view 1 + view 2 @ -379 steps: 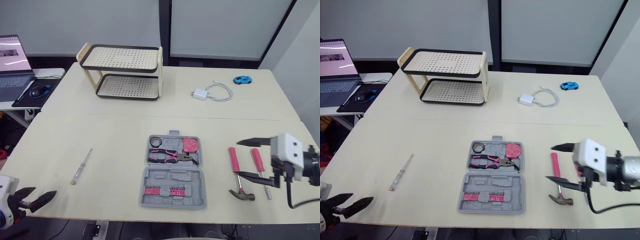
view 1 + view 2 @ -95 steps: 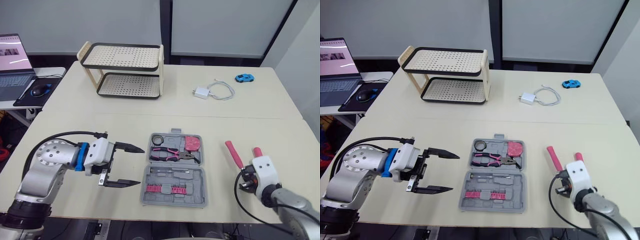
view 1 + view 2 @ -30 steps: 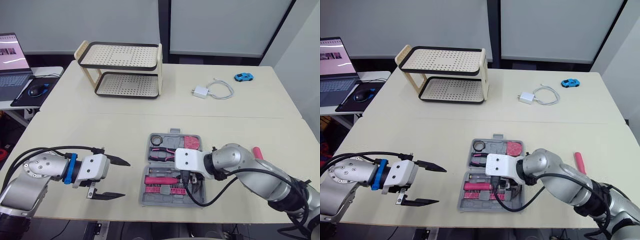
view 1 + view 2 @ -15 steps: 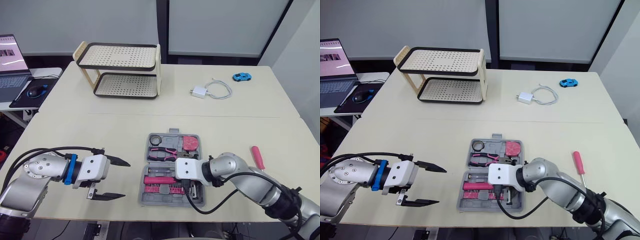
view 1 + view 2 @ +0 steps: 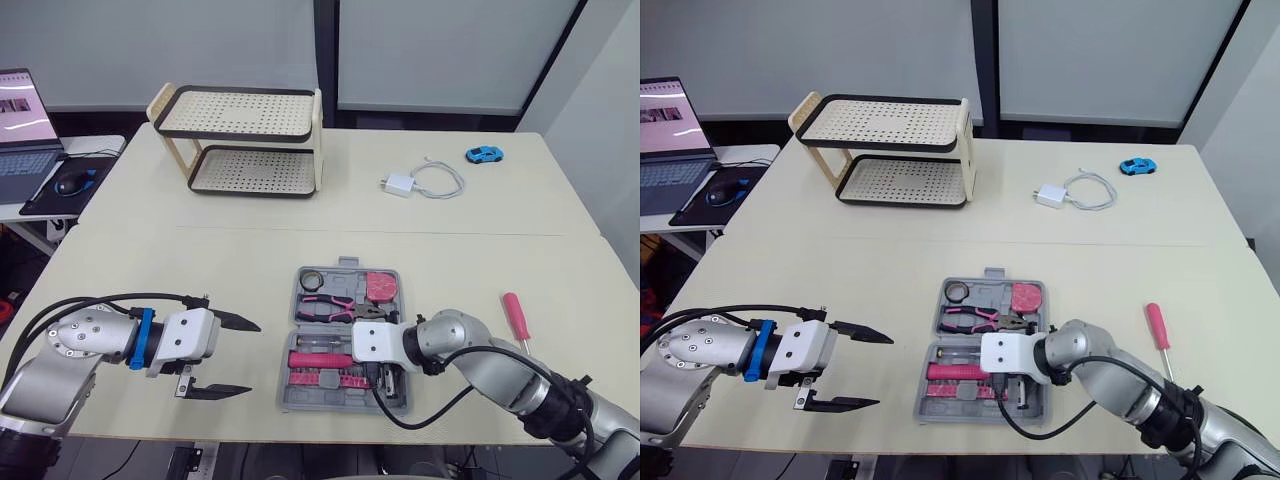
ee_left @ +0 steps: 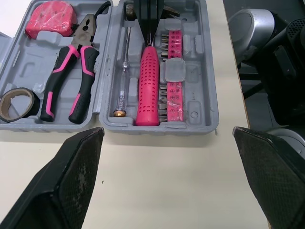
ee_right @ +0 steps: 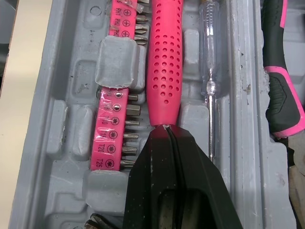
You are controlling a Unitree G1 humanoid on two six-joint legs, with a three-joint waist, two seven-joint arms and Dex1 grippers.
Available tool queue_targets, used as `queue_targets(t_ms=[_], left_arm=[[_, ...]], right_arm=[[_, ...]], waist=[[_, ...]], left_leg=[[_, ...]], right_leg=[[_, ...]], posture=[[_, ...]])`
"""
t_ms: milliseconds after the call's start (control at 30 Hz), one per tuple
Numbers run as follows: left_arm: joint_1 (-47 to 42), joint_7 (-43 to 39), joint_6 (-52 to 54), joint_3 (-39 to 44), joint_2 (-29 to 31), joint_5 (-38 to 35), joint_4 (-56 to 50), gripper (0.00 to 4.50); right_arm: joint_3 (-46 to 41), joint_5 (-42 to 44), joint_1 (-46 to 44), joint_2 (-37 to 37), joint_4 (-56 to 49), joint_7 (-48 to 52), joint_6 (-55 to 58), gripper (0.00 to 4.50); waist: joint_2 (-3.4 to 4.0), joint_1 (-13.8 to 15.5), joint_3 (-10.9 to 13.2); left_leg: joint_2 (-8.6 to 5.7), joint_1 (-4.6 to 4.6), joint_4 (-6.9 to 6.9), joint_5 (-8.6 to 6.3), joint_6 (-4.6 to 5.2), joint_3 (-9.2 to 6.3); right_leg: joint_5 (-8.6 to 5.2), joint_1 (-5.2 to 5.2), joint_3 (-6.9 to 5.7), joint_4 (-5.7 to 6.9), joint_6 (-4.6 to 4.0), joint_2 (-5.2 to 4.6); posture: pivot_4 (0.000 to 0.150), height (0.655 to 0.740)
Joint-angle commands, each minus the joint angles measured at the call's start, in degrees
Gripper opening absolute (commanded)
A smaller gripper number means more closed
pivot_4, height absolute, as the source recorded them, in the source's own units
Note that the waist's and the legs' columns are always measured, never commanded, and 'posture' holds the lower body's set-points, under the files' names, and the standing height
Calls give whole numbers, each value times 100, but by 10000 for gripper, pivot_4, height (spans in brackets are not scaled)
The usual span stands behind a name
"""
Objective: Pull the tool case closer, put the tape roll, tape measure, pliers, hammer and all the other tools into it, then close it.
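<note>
Silver arms [image 5: 75, 345]; white wrist housings [image 5: 190, 335]; black cables [image 5: 105, 298]; blue left-wrist band [image 5: 137, 338]; black jaws.

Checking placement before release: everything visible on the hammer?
The hammer has a pink, dimpled handle that looks rubbery. It lies flat, lengthwise in a moulded slot in the near half of the grey tool case, between the pink bit strip and a clear-handled screwdriver. The right gripper has its fingers shut on its neck, hiding the shaft and most of the head.

Beige table [image 5: 250, 250] before grey wall panels [image 5: 430, 50]
</note>
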Motion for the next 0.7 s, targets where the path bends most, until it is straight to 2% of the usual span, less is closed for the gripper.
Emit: queue_targets(t_ms=[33, 267, 400, 500, 533, 700], left_arm=[[55, 53, 20, 32, -22, -89, -81, 45000], [305, 317, 423, 467, -156, -515, 50, 45000], [477, 692, 746, 882, -284, -723, 181, 45000], [548, 1082, 975, 1203, -464, -800, 358, 45000], [565, 1237, 1032, 1335, -540, -805, 473, 45000], [732, 1723, 1075, 1743, -772, -724, 845, 45000]], right_arm=[[53, -113, 147, -2, 124, 77, -105, 67], [-969, 468, 341, 105, -687, 124, -340, 67], [-2150, 939, 755, -132, -1458, 2, -69, 67], [-3313, 1176, 1332, -433, -1810, -110, -66, 67], [-3967, 1411, 1630, -482, -1878, -62, -10, 67], [-6334, 1593, 3097, -741, -1667, 98, -554, 67]], waist=[[-2, 0, -1], [-2, -2, -1], [-4, 11, -2], [-7, 52, -4], [-9, 68, -5], [-16, 139, -10]], left_leg=[[0, 0, 0, 0, 0, 0], [0, -2, 1, 0, 0, 0], [0, -1, 2, 0, 0, -4], [-1, -2, 6, 0, 0, -5], [-3, -1, 9, 0, 0, -4], [-4, 5, 14, 0, 0, -3]], right_leg=[[0, 0, 0, 0, 0, 0], [0, -4, 2, 9, 0, 0], [0, -2, -2, 14, 0, 0], [0, 1, -4, 15, 0, -3], [0, 2, -3, 17, 0, -5], [1, 8, -4, 25, -1, -4]], posture=[[1500, 7350], [1500, 7350], [1500, 7350], [1500, 7350], [1500, 7350], [1500, 7350]])
